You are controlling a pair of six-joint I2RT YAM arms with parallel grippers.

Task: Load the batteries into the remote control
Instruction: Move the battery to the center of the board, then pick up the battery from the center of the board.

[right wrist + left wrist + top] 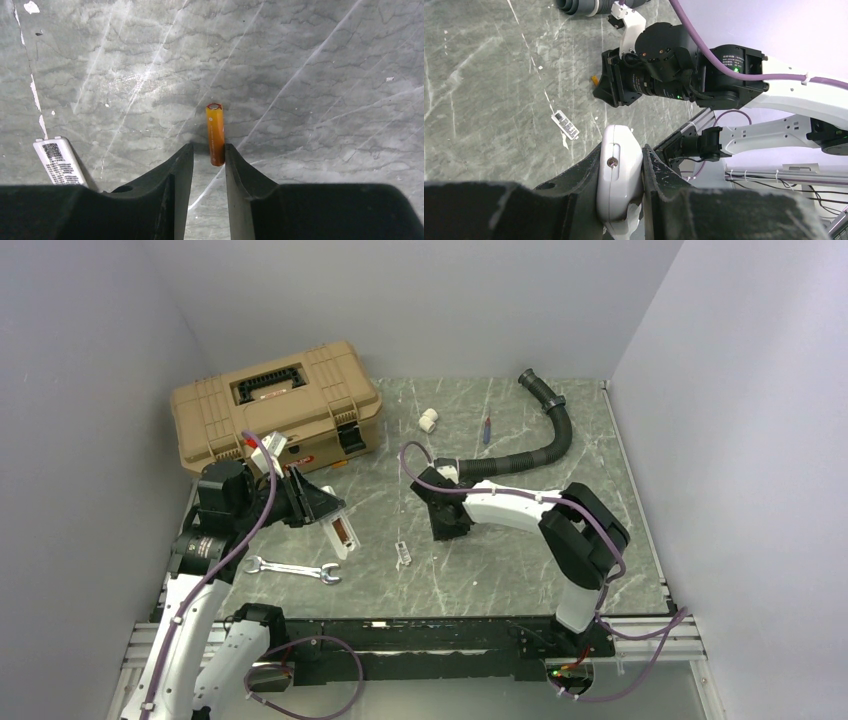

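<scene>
White remote point(619, 170) sits clamped in the left jaws; the right jaws stand apart around one end of an orange battery point(215, 131) lying on the bench point(325, 100).

- At the table's point(520, 580) far-left corner: toolbox point(275, 405).
- Right of it, along the far side: pipe fitting point(428, 420), then stick point(487, 429), then hose point(545, 435).
- Before the toolbox, clamped in the left gripper point(621, 152): remote control point(342, 532).
- Nearer still, flat on the table: wrench point(293, 569).
- Right of the remote control, on the table: small labelled plate point(403, 553).
- Right again, between the right gripper's point(208, 152) parted tips, on the table: battery point(215, 132).
</scene>
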